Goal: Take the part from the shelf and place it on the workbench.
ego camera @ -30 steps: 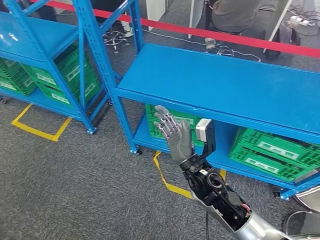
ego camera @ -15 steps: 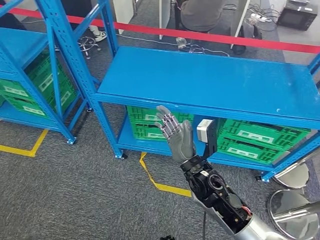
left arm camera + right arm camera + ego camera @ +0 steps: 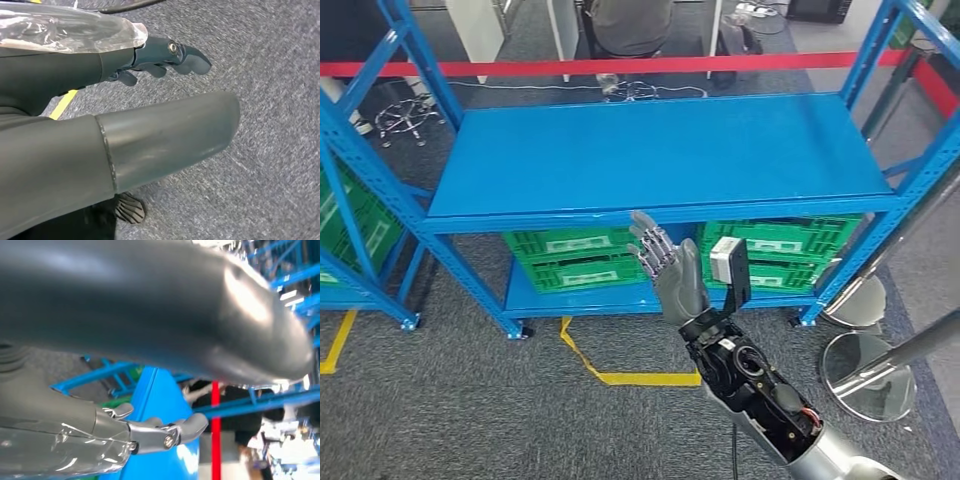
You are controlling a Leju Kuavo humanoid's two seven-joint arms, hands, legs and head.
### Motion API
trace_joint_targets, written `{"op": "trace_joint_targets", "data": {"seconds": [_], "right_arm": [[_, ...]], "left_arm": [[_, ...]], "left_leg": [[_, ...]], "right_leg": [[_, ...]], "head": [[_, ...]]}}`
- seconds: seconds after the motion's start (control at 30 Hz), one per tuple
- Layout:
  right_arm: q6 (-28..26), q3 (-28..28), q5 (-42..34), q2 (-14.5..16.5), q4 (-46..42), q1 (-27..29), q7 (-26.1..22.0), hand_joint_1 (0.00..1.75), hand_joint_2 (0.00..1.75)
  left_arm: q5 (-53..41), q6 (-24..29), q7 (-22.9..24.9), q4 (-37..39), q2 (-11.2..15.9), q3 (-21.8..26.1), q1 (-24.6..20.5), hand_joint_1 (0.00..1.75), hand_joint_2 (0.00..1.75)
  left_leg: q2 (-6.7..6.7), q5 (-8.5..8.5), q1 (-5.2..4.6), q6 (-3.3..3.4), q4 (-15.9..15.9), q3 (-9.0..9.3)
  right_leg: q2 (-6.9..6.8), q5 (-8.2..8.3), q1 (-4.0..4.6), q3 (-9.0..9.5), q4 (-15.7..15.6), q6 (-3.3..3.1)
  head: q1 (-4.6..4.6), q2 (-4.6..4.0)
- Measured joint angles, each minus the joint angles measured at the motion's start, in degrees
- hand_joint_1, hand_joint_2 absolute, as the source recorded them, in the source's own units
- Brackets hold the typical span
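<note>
Right hand: the right hand is held up in front of the rack with its palm forward and its fingers spread. It holds nothing.
Left hand: the left hand hangs over the speckled grey carpet. Its thumb and dark fingers are stretched apart, and nothing is in it.
Shelf: the blue steel shelf rack stands just beyond the raised hand, with a broad flat upper deck and a lower deck near the floor.
Crates: two stacks of green slatted plastic crates sit side by side on the lower deck, under the upper deck's edge.
Part, where: no item can be picked out as the part. By judgement it most likely lies inside one of the crates, but which one cannot be told.
Part, look: its colour, shape and material cannot be told from here.
Part, handling: a workshop part is probably stiff and may be smooth — its weight is unknown. A full wrap around its thickest section looks safer than a fingertip pinch.
Risk: the upper deck overhangs the crates, so the reach will have to go in low.
Beyond: red barrier tape runs behind the rack, and a seated person is past it.
</note>
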Motion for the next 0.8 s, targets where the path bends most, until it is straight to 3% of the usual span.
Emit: {"op": "trace_joint_targets", "data": {"seconds": [0.03, 0.07, 0.13, 0.2, 0.27, 0.33, 0.4, 0.47, 0.53, 0.57, 0.63, 0.7, 0.73, 0.77, 0.8], "right_arm": [[0.0, 0.0, 0.0, 0.0, 0.0, 0.1, 0.0, 0.0, 0.0], [0.0, 0.0, 0.0, 0.0, 0.0, 0.1, 0.0, 0.0, 0.0], [0.0, 0.1, 0.0, 0.0, 0.0, 0.2, 0.0, 0.0, 0.0], [0.0, 0.1, 0.0, 0.0, 0.0, 0.2, 0.0, 0.0, 0.0], [0.0, 0.1, 0.0, 0.0, 0.0, 0.3, -0.1, 0.0, 0.0], [-0.1, 0.0, 0.0, 0.0, 0.0, 0.5, -0.1, 0.0, 0.0], [-0.2, -0.1, 0.0, 0.0, 0.0, 0.6, -0.1, 0.0, 0.0], [-0.2, -0.1, 0.0, 0.0, 0.0, 0.6, -0.2, 0.0, 0.0], [-0.3, -0.1, 0.0, 0.0, 0.0, 0.8, -0.2, 0.0, 0.0], [-0.3, -0.1, 0.0, 0.0, 0.0, 0.9, -0.2, 0.0, 0.0], [-0.3, -0.1, 0.0, 0.0, 0.0, 0.9, -0.2, 0.0, 0.0], [-0.3, -0.1, 0.0, 0.0, 0.0, 0.8, -0.2, 0.0, 0.0], [-0.3, -0.1, 0.0, 0.0, 0.0, 0.8, -0.2, 0.0, 0.0], [-0.3, -0.1, 0.0, 0.0, 0.0, 0.8, -0.2, 0.0, 0.0], [-0.3, -0.1, 0.0, 0.0, 0.0, 0.8, -0.2, 0.0, 0.0]], "left_arm": [[0.0, 0.0, 0.0, 0.0, 0.0, 0.0, 0.2, 0.0, 0.0], [0.0, 0.0, 0.0, 0.0, 0.1, 0.0, 0.2, 0.0, 0.0], [0.0, 0.0, 0.0, 0.0, 0.1, 0.0, 0.2, 0.0, 0.0], [0.0, 0.0, -0.1, 0.0, 0.2, 0.0, 0.1, 0.0, 0.0], [-0.1, 0.0, -0.1, 0.0, 0.3, 0.0, 0.0, 0.0, 0.0], [-0.1, 0.0, -0.1, 0.0, 0.2, 0.0, -0.2, 0.0, 0.0], [-0.1, 0.0, -0.1, 0.0, 0.0, 0.0, -0.3, 0.0, 0.0], [-0.2, 0.0, -0.1, 0.0, 0.0, 0.0, -0.2, 0.0, 0.0], [-0.2, 0.0, -0.2, 0.0, 0.0, 0.0, 0.0, 0.0, 0.0], [-0.2, 0.0, -0.2, 0.0, 0.0, 0.0, 0.1, 0.0, 0.0], [-0.2, 0.0, -0.2, 0.0, -0.1, 0.0, 0.0, 0.0, 0.0], [-0.2, 0.0, -0.1, 0.0, -0.1, 0.0, 0.0, 0.0, 0.0], [-0.2, 0.0, -0.2, 0.0, -0.1, 0.0, 0.1, 0.0, 0.0], [-0.2, 0.0, -0.2, 0.0, -0.1, 0.0, 0.0, 0.0, 0.0], [-0.2, 0.0, -0.2, 0.0, -0.1, 0.0, 0.0, 0.0, 0.0]], "left_leg": [[-0.2, -0.06, -0.01, 0.1, 1.9, -1.28], [-0.35, 1.02, -0.02, 0.31, 1.6, -1.5], [-1.5, 5.5, -0.03, 1.0, -5.5, 1.3], [-3.84, 8.46, -0.03, 1.57, -13.0, 4.54], [-4.55, 8.82, -0.23, 1.78, -15.2, 5.51], [-3.21, 9.07, -0.21, 2.16, -15.6, 5.7], [-1.84, 9.35, 0.02, 2.73, -16.2, 5.97], [-0.41, 9.34, -0.06, 3.06, -16.4, 6.07], [1.11, 9.23, -0.15, 3.12, -16.3, 6.11], [1.8, 9.16, -0.14, 3.08, -16.3, 6.16], [3.04, 8.9, -0.12, 2.78, -16.3, 6.46], [4.06, 8.55, -0.41, 2.25, -16.1, 6.78], [4.59, 8.43, -0.65, 1.99, -15.9, 6.86], [5.23, 8.38, -0.84, 1.76, -15.9, 6.91], [5.98, 8.35, -0.92, 1.55, -15.9, 6.97]], "right_leg": [[0.87, 0.03, 0.08, -0.01, 0.0, -0.06], [1.75, 0.06, 0.16, 0.01, 0.0, -0.1], [3.41, 0.12, 0.24, 0.09, 0.0, -0.1], [4.87, 0.17, 0.37, -0.07, 0.1, 0.17], [6.12, 0.32, 0.23, -0.38, 0.0, 0.77], [6.59, 0.36, 0.1, -0.8, 0.0, 1.49], [3.95, -1.59, 0.33, -2.35, 3.0, 2.0], [0.56, -5.63, 0.32, -5.73, 10.6, 2.33], [-0.49, -7.91, 0.12, -8.52, 17.0, 2.64], [-0.69, -7.43, 0.04, -8.48, 17.2, 2.75], [-1.91, -3.75, -0.09, -4.87, 10.6, 2.79], [-4.82, -1.13, 0.28, -0.57, 2.6, 2.4], [-5.79, -0.76, 0.49, 0.45, 0.5, 2.03], [-5.94, -0.9, 0.73, 0.65, -0.1, 1.62], [-5.15, -0.76, 0.75, 0.58, -0.1, 1.14]], "head": [[-0.05, 0.0], [-0.09, 0.0], [-0.14, 0.0], [-0.16, 0.0], [-0.17, 0.0], [-0.16, 0.0], [0.38, 0.0], [0.98, 0.0], [1.1, 0.0], [1.13, 0.0], [1.25, 0.0], [1.46, 0.0], [1.42, 0.0], [1.3, 0.0], [1.12, 0.0]]}}
